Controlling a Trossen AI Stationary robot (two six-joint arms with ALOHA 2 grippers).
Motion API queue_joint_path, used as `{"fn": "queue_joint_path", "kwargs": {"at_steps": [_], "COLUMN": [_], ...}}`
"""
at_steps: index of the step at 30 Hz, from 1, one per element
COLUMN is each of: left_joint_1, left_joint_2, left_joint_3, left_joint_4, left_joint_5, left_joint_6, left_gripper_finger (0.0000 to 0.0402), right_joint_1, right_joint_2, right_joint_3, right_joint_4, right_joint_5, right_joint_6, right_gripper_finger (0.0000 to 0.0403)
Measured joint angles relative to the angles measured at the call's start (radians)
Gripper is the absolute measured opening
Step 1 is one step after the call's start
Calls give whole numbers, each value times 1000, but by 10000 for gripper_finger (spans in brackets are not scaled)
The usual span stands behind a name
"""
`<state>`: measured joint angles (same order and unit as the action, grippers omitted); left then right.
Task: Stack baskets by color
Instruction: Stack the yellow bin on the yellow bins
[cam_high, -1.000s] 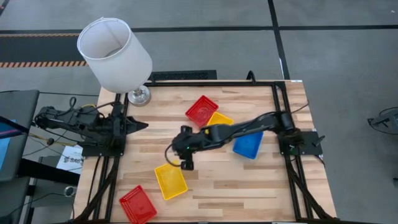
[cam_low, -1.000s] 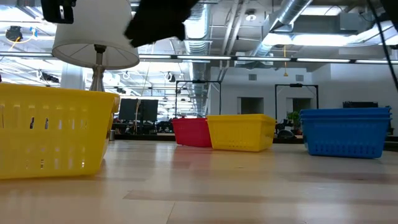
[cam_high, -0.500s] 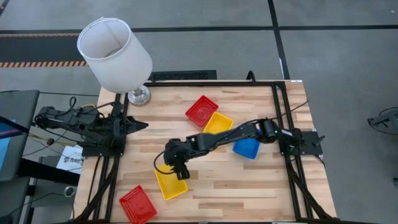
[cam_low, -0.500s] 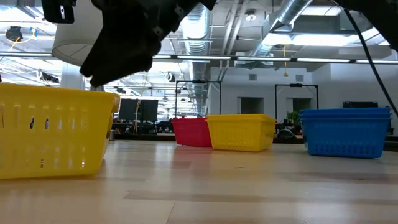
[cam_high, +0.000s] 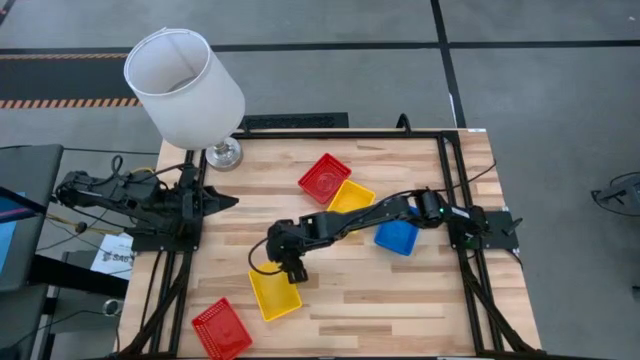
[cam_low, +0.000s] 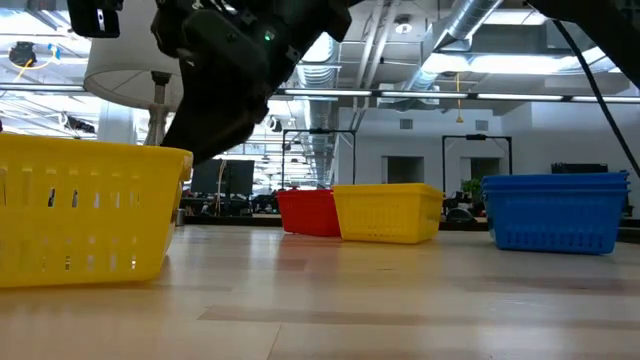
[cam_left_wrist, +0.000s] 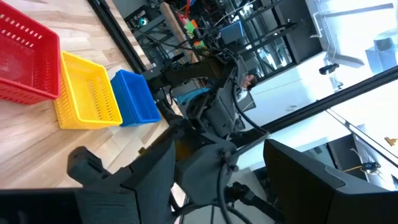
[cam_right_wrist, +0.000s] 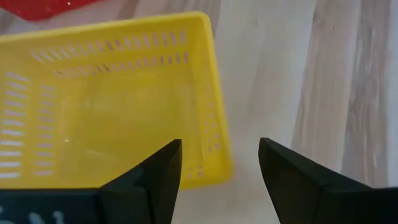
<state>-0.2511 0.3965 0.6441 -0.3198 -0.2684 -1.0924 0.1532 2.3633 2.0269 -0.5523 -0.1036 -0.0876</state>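
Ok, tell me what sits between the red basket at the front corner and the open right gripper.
The front yellow basket alone, seen in the high view, between red basket and right gripper.

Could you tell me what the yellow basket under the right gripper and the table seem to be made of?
Yellow basket: probably moulded plastic, smooth with a slight sheen, going by its slotted walls and even colour. Table: looks like pale wood in joined strips with visible grain, perhaps sealed, since the low view shows faint reflections. The open right gripper hovers over the basket's corner.
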Motion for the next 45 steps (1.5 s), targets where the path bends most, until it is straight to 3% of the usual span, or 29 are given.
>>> {"fn": "queue_joint_path", "kwargs": {"at_steps": [12, 15, 20, 22, 35, 41, 45], "left_joint_1": [0, 0, 0, 0, 0, 0, 0], "left_joint_2": [0, 0, 0, 0, 0, 0, 0], "left_joint_3": [0, 0, 0, 0, 0, 0, 0], "left_joint_4": [0, -3, -5, -5, -5, -5, -4], "left_joint_5": [0, 0, 0, 0, 0, 0, -2], "left_joint_6": [-10, -11, -11, -11, -7, -7, -4], "left_gripper_finger": [233, 233, 233, 233, 233, 233, 233], "right_joint_1": [7, 5, 2, 2, -66, -136, -215], "right_joint_2": [48, 47, 47, 43, -154, -332, -468], "right_joint_3": [-10, -10, -10, -10, -9, -9, -9], "right_joint_4": [-14, -26, -38, -39, -211, -475, -649], "right_joint_5": [0, 1, 1, 0, 15, 24, 101], "right_joint_6": [11, 14, 64, 78, 212, 235, 259], "right_gripper_finger": [221, 178, 45, 16, 4, 4, 4]}}
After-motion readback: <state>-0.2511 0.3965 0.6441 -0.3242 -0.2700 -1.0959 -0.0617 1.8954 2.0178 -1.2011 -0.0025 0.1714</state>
